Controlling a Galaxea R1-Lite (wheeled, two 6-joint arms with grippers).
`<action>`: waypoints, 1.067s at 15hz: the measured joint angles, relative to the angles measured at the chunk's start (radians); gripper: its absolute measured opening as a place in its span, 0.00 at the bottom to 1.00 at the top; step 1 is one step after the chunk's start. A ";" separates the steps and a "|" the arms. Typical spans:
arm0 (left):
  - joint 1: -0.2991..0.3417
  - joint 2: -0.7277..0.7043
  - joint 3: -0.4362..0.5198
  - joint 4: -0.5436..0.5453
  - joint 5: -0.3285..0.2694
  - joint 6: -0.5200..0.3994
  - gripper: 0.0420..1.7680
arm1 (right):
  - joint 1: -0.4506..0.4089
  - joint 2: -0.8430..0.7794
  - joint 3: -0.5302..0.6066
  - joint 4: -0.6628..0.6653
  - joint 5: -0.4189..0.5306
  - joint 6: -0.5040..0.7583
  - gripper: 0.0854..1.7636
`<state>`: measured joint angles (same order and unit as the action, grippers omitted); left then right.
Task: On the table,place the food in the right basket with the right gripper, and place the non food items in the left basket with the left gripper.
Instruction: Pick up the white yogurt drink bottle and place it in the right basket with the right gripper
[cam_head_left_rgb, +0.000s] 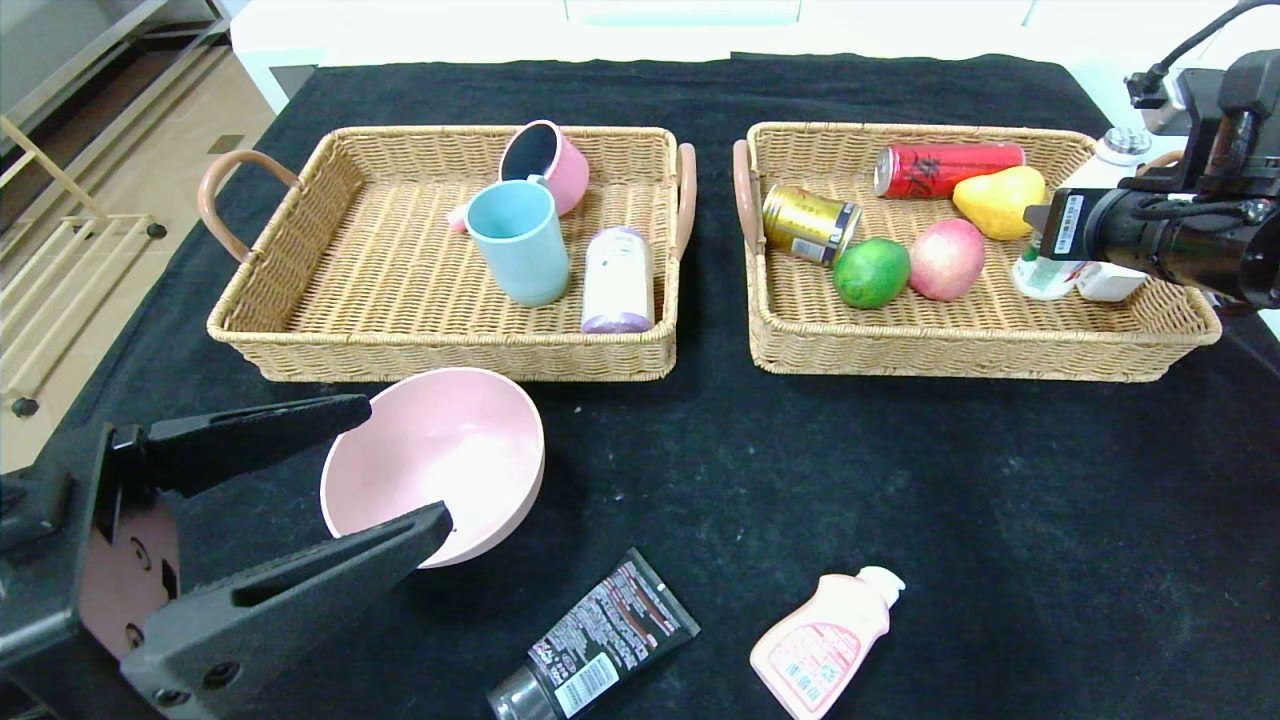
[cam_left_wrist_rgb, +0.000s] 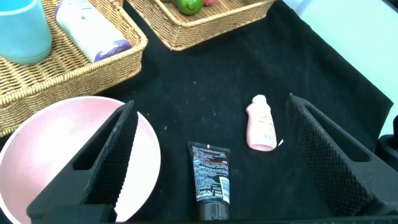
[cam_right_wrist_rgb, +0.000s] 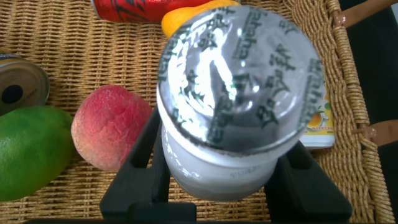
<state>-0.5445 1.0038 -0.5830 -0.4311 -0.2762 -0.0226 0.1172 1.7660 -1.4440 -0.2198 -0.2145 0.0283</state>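
My right gripper (cam_head_left_rgb: 1045, 268) is shut on the small white bottle (cam_head_left_rgb: 1038, 278) with the silver cap (cam_right_wrist_rgb: 236, 93), low inside the right basket (cam_head_left_rgb: 960, 345) at its right end. The lime (cam_head_left_rgb: 871, 272) and the peach (cam_head_left_rgb: 946, 259) lie in that basket, and both show in the right wrist view, the peach (cam_right_wrist_rgb: 109, 127) next to the lime (cam_right_wrist_rgb: 31, 149). My left gripper (cam_head_left_rgb: 405, 462) is open, with its fingers spread over the left side of the pink bowl (cam_head_left_rgb: 455, 450). The black tube (cam_head_left_rgb: 595, 640) and the pale pink bottle (cam_head_left_rgb: 825, 640) lie on the black table (cam_head_left_rgb: 900, 480) near its front edge. The left basket (cam_head_left_rgb: 440, 350) stands behind the bowl.
The left basket holds a blue cup (cam_head_left_rgb: 520, 240), a pink cup (cam_head_left_rgb: 548, 165) and a white bottle with a lavender base (cam_head_left_rgb: 618, 280). The right basket also holds a red can (cam_head_left_rgb: 945, 168), a gold can (cam_head_left_rgb: 808, 224), a yellow fruit (cam_head_left_rgb: 1000, 200) and a small white carton (cam_head_left_rgb: 1110, 282).
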 joint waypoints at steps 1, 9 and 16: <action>0.000 0.000 0.000 0.000 0.000 0.000 0.97 | 0.000 0.001 0.000 0.000 0.000 0.000 0.47; 0.000 0.000 0.000 0.000 0.000 0.000 0.97 | 0.001 0.001 0.011 -0.014 0.000 -0.001 0.77; 0.000 0.000 0.001 0.000 0.000 0.000 0.97 | 0.030 -0.053 0.065 -0.001 -0.020 -0.002 0.89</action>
<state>-0.5445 1.0038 -0.5815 -0.4315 -0.2762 -0.0226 0.1472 1.7132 -1.3791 -0.2206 -0.2343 0.0260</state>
